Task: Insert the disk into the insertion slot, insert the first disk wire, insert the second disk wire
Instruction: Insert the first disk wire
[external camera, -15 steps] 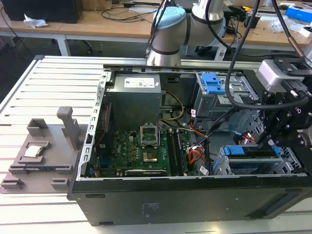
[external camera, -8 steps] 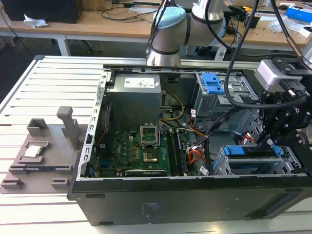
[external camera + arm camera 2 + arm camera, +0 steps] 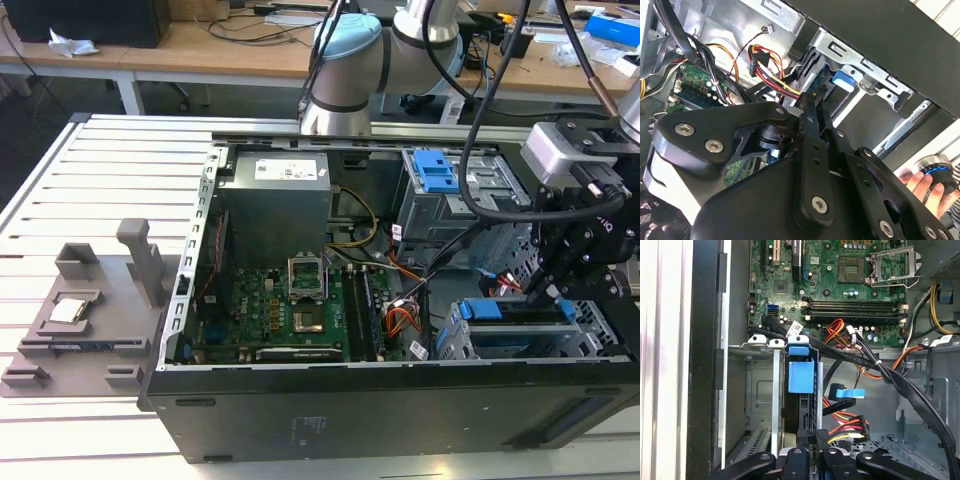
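The disk sits inside the insertion slot point(image 3: 462, 345), a silver perforated cage at the exterior view's right; its blue carrier point(image 3: 500, 310) shows at the cage's open end. In the first wrist view the carrier's blue tab point(image 3: 801, 376) and the disk's dark edge point(image 3: 803, 412) stand in the slot point(image 3: 774, 390). My gripper point(image 3: 552, 288) hangs right at that end. Its fingers point(image 3: 812, 440) are close together on the black plug of a red, yellow and black disk wire point(image 3: 846, 431), held against the disk's edge. The same wire point(image 3: 774, 75) runs to the fingertips point(image 3: 809, 107).
A taller grey cage with a blue tab point(image 3: 435, 170) stands behind. A black plug with a blue pull tab point(image 3: 847, 392) and black cable bundles point(image 3: 890, 375) lie beside the slot. The motherboard point(image 3: 300, 310) fills the case's middle. A hand point(image 3: 925, 186) holds a round device outside the case.
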Robot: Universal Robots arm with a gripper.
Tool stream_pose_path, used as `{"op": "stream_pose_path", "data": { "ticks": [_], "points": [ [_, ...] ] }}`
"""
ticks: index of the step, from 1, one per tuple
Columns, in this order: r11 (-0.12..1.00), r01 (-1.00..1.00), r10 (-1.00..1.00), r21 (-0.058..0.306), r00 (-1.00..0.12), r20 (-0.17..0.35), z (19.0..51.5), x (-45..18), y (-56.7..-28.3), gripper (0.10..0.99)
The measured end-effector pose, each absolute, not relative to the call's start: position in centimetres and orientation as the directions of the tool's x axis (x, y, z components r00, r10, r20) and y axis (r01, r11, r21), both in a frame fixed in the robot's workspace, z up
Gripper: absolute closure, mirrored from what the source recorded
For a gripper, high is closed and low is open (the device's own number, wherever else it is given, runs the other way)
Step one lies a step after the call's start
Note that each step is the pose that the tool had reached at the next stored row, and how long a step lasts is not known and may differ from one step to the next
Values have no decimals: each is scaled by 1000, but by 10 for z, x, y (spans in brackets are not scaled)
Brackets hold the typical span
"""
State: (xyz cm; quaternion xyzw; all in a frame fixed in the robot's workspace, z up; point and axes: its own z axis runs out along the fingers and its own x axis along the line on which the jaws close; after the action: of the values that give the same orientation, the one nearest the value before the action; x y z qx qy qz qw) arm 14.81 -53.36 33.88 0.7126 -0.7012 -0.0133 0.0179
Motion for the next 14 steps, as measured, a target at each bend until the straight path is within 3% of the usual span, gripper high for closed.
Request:
{"op": "stream_pose_path", "data": {
  "ticks": [14],
  "points": [
    [1,-999,-1000,45,-1,6,337,149,-534,918]
  ]
}}
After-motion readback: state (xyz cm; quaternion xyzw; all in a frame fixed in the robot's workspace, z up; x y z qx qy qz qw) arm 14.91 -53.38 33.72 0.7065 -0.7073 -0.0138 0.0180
